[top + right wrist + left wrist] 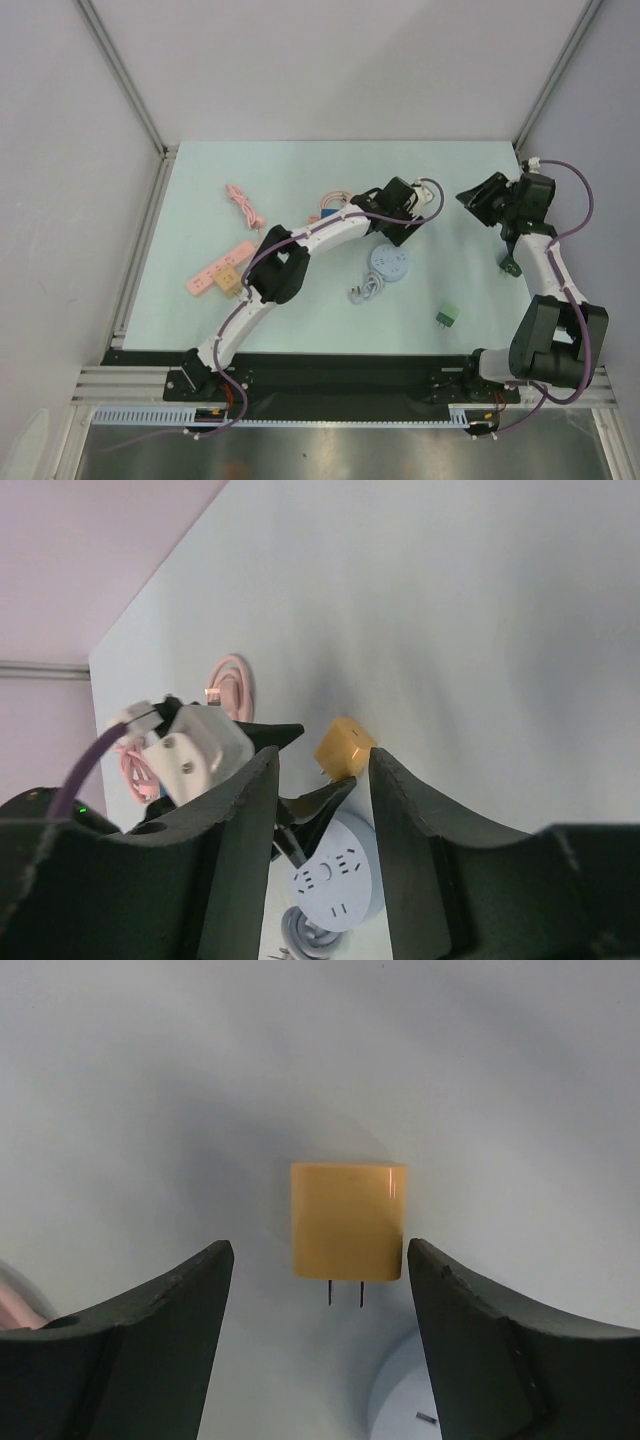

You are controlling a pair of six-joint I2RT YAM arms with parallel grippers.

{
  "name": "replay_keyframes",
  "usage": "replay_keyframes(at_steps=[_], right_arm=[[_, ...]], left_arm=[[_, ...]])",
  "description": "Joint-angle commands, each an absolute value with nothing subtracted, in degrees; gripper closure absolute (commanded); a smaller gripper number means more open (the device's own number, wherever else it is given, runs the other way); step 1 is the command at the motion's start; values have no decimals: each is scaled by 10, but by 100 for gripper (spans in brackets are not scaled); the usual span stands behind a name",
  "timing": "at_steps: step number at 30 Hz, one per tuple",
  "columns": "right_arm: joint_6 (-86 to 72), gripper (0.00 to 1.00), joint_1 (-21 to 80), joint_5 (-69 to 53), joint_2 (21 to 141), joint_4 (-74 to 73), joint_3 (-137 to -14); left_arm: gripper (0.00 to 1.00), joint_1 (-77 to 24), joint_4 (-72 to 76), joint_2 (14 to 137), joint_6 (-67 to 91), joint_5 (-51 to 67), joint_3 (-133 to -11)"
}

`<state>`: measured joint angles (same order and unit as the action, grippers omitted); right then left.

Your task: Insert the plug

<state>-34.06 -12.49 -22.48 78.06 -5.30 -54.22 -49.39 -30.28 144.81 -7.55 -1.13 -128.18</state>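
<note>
An orange plug lies on the table with its two prongs pointing back toward my left gripper. The left gripper is open. Its dark fingers stand on either side of the plug without touching it. In the top view the left gripper reaches to the table's middle right, and the wrist hides the plug. My right gripper is open and empty, held above the table, looking at the plug. A round pale-blue socket lies just near of the left gripper and also shows in the right wrist view.
A pink power strip lies at the left. A coiled pink cable is behind it. A green plug sits front right and another by the right arm. The round socket's grey cord trails toward the front.
</note>
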Motion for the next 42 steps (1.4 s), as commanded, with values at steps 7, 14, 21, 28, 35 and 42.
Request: replay_keyframes(at_steps=[7,14,21,28,35,42], right_arm=[[-341,54,-135,-246,759,-23,-533],[-316,53,-137,-274,768,-44,-540],[-260,40,-138,-428,829,-87,-598],[-269,32,-134,-612,887,-53,-612],[-328,21,-77,-656,882,53,-599],[-334,20,-16,-643,898,55,-607]], left_arm=[[42,-494,-287,1471,-73,23,-1311],[84,-494,-259,1421,-78,18,-1270],[100,-494,-219,1275,-119,19,-1160],[99,-494,-202,1148,-139,56,-1048],[100,-494,-196,1089,-150,70,-984],[100,-495,-180,1071,-136,85,-958]])
